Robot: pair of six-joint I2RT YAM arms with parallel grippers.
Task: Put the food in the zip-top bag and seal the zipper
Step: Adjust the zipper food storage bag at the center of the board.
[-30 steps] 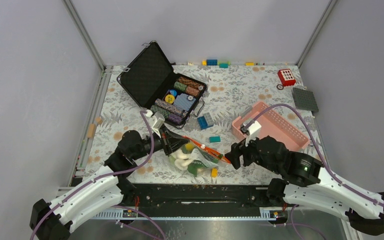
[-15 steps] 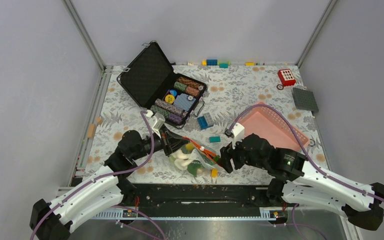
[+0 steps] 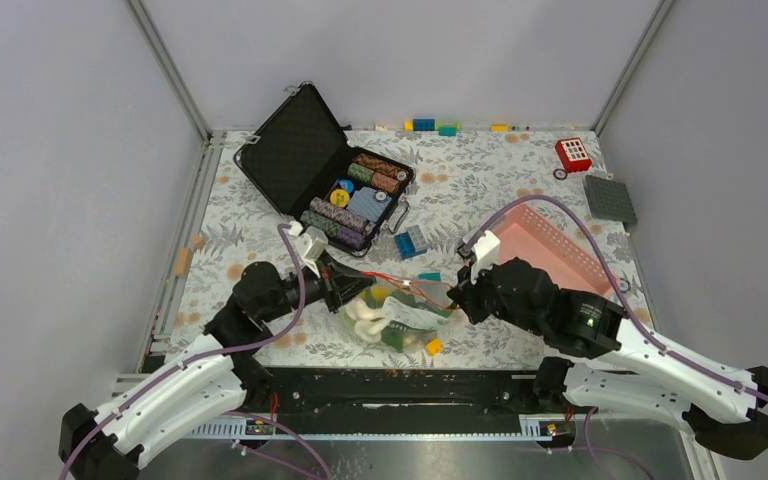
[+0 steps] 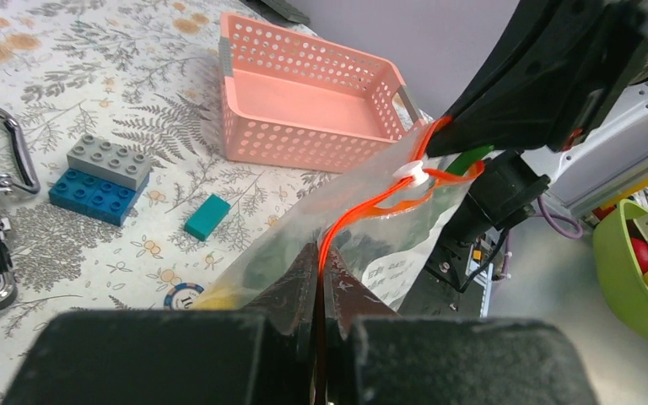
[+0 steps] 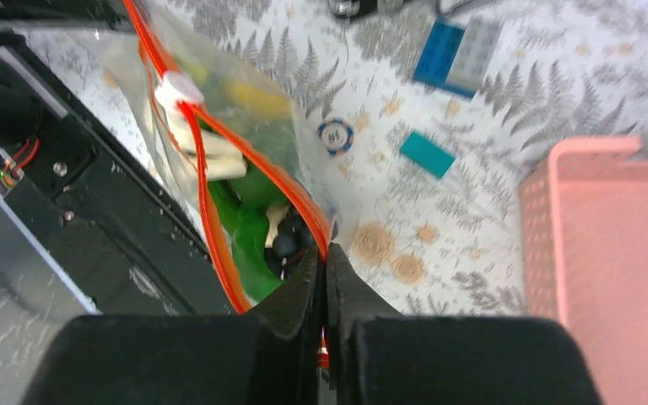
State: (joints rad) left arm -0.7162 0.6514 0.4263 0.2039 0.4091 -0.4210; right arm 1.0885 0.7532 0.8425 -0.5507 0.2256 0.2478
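Zipper alignment ahead of sealing. Top external view: the zip-top bag (image 3: 400,312) hangs between the two arms, on the side of the pink basket (image 3: 580,250) that faces the left arm. The long axis of its zipper (image 3: 405,283) points roughly at the basket's nearest corner. The left gripper (image 3: 345,285) is clenched on the zipper end farthest from the basket, and the right gripper (image 3: 457,297) is clenched on the end just beside the basket. Left wrist view: the left gripper (image 4: 319,253) pinches the zipper (image 4: 363,211), which rises away from the jaws toward the basket (image 4: 304,143). The white slider (image 4: 411,171) sits about midway along the strip, a little nearer the left gripper, and in front of the basket's corner. Right wrist view: the right gripper (image 5: 325,261) has its jaws closed on the orange strip. From there the zipper (image 5: 219,245) runs directly away from the basket (image 5: 591,253). Its two tracks stand apart between the jaws and the slider (image 5: 179,89), and beyond the slider only one line shows. The food (image 5: 253,211), green and white pieces, lies inside the bag (image 5: 245,110) beneath the gaping mouth. By this reading, the unsealed stretch is on the basket side of the slider. The slider would therefore have to travel along the strip toward the basket, and the left arm is slightly the nearer of the two to it.
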